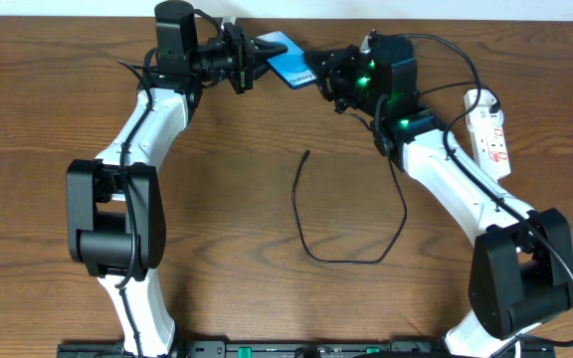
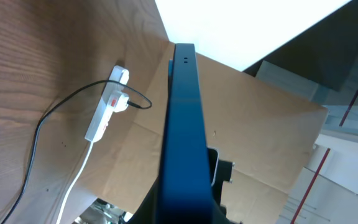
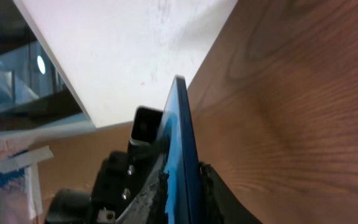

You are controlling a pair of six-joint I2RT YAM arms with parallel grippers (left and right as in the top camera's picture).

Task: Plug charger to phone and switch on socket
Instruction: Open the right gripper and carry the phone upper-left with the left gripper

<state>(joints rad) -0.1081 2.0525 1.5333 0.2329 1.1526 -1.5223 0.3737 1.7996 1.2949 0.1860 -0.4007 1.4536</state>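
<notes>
One phone (image 1: 288,62) is held off the worktop (image 1: 217,209) near its far edge, between the two grippers. The left gripper (image 1: 257,52) meets the phone's left end and the right gripper (image 1: 318,72) its right end. The light blue back faces up in the overhead view.

In the left wrist view the phone (image 2: 179,137) shows edge-on, running up from the bottom middle of the picture, so the left jaws appear clamped on it, though their tips are barely in sight. In the right wrist view the phone (image 3: 184,155) is again edge-on, with dark fingers (image 3: 213,190) at both of its faces: the right jaws are around it, part open, not yet clamped.

One charger (image 1: 351,263), a thin black cable, lies in an open loop on the worktop in front of the grippers, apart from the phone. Its free tip points toward the far edge.

One socket (image 1: 492,134) lies at the right side of the worktop, well apart from the phone, with one white adapter (image 1: 477,99) at its far end. From the left wrist, the socket (image 2: 106,111) shows red markings, a black cable at the adapter, and one thick white cord (image 2: 79,174).
</notes>
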